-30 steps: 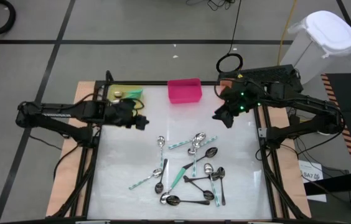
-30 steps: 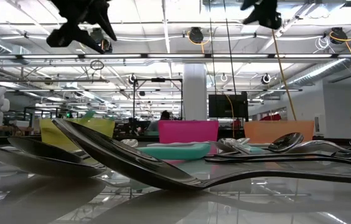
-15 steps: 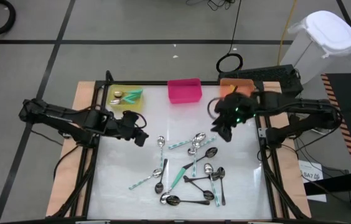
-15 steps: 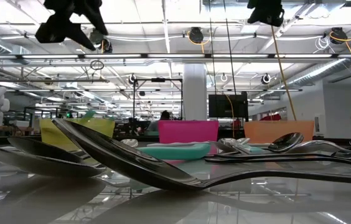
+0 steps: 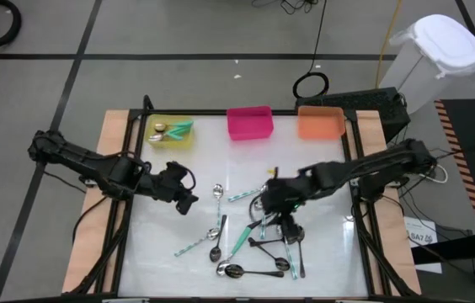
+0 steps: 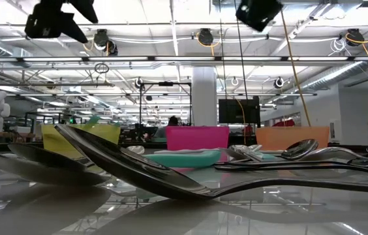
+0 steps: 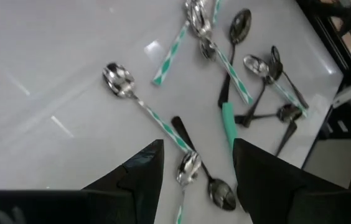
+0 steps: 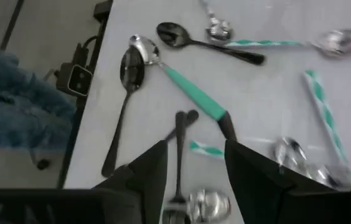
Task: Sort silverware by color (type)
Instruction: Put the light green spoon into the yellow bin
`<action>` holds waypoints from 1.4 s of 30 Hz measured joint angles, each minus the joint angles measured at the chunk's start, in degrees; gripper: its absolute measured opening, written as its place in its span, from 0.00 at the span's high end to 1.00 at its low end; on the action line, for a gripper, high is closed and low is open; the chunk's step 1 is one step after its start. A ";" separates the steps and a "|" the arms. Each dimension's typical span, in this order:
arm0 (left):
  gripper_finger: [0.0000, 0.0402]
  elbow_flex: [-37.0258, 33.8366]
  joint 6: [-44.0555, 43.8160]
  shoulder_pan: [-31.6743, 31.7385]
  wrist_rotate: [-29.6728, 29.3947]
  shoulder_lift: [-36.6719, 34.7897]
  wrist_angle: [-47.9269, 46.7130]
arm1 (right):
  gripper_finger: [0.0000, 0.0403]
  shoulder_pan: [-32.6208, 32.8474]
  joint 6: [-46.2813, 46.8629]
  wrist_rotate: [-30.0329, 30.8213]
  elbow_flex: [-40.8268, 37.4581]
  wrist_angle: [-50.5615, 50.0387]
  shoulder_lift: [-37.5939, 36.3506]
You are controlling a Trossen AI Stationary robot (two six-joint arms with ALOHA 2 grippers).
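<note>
So the left gripper (image 5: 189, 200) is hanging over the left half of the tabletop (image 5: 162, 244), a bit in from the left edge and just left of the spoon pile, fingers (image 7: 137, 174) spread apart with nothing between them, you can see bare table and spoons through the gap in its wrist view. Behind it in the back left corner sits the yellow bin (image 5: 170, 132) with a couple of spoons already in it, one with a teal handle. The pink bin (image 5: 249, 122) is at the middle of the back edge, and I can't see anything in it from above. The silverware (image 5: 254, 231) is scattered in a loose heap around the middle of the tabletop toward the front edge: striped teal-and-white handled spoons (image 7: 170, 53), one spoon with a solid teal handle (image 8: 191, 92), shiny silver ones (image 7: 118, 79) and dark ones (image 8: 124, 106), several crossing over each other. The right gripper (image 5: 269, 200) is right over the back of that pile, arm stretched in from the right edge, fingers (image 8: 154, 171) parted as well and not gripping anything, with spoons lying below the gap. The orange bin (image 5: 320, 122) is in the back right corner.
</note>
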 joint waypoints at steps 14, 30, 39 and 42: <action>0.52 0.00 -0.11 -5.79 -5.39 0.00 -0.38 | 0.60 1.87 -13.55 -6.02 -0.02 16.13 14.22; 0.52 0.00 -3.94 -5.79 -9.53 0.00 -0.25 | 0.33 1.29 -22.19 -5.61 0.02 22.48 23.39; 0.52 0.00 -5.44 -5.79 -9.51 0.00 -0.16 | 0.37 0.40 -22.45 -5.58 0.00 25.21 28.25; 0.52 0.00 -5.86 -5.79 -9.49 0.00 -0.11 | 0.37 0.27 -22.46 -5.56 0.02 26.46 28.89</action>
